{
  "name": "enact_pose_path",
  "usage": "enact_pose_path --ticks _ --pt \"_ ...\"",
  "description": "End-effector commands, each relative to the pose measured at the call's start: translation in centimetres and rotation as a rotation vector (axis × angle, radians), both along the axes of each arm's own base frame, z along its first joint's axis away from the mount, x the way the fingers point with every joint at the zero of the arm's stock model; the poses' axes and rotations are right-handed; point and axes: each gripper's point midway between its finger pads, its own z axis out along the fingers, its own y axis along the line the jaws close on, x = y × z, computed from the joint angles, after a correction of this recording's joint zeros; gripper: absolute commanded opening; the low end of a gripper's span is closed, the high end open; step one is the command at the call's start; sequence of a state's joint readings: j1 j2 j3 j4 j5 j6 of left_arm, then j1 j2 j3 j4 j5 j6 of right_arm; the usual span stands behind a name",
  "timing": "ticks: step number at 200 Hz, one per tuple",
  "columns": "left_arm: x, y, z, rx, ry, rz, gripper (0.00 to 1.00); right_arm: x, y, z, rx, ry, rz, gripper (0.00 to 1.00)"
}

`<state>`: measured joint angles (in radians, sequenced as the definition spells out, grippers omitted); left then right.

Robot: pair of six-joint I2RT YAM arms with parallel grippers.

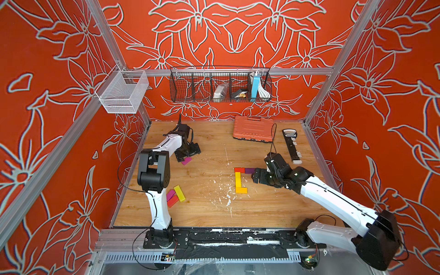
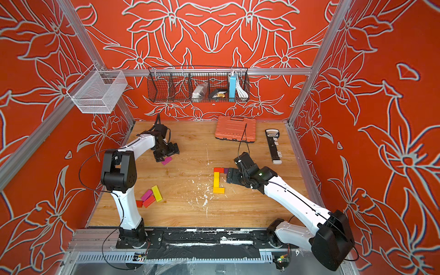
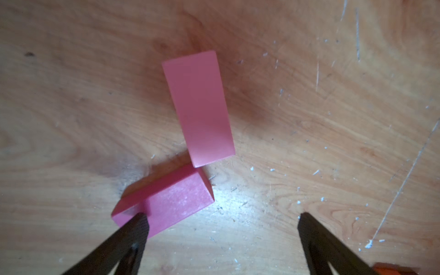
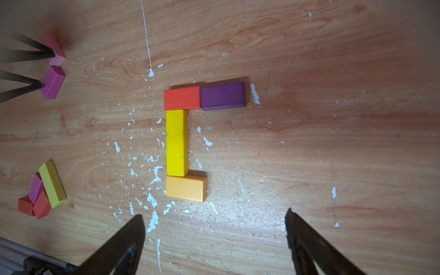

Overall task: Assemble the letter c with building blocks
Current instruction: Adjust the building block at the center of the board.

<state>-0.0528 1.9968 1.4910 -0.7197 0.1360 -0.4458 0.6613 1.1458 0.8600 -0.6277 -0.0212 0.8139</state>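
**Four blocks laid, both grippers spread**

My right gripper [image 4: 214,215] hangs with its jaws wide apart, pinching nothing. Ahead of it on the scratched wooden tabletop [image 4: 333,142] lie four flat wooden blocks, touching. A red rectangular block [image 4: 182,98] and a purple rectangular block [image 4: 222,95] sit end to end. A long yellow bar [image 4: 176,142] butts the red one's long side at a right angle, and an orange rectangular block [image 4: 186,188] caps the bar's other end. In both top views this gripper stands at the purple block's free end. My left gripper [image 3: 222,215] is equally spread and empty. A pale pink rectangular block [image 3: 198,108] lies ahead of it, and a magenta rectangular block [image 3: 166,204] sits at one fingertip [image 3: 137,229], contact uncertain. Behind it, a second yellow bar [image 4: 52,183], another pink block [image 4: 35,188] and two red blocks [image 4: 41,206] lie heaped.
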Motion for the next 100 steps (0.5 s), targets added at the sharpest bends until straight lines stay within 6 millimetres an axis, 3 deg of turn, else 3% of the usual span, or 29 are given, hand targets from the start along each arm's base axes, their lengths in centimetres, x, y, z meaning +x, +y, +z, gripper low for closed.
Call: enact_pose_path --ticks 1,46,100 --pt "-1.0 -1.2 -0.9 -0.017 0.029 -0.032 0.99 -0.5 -0.3 -0.8 -0.012 0.026 0.016 0.94" --pt "-2.3 -3.4 0.4 -0.056 -0.011 -0.078 0.99 -0.3 0.3 -1.2 0.011 0.039 0.012 0.94" --pt "-1.1 0.2 1.5 0.149 -0.014 -0.1 0.99 -0.3 0.5 -1.1 0.018 0.041 0.024 0.93"
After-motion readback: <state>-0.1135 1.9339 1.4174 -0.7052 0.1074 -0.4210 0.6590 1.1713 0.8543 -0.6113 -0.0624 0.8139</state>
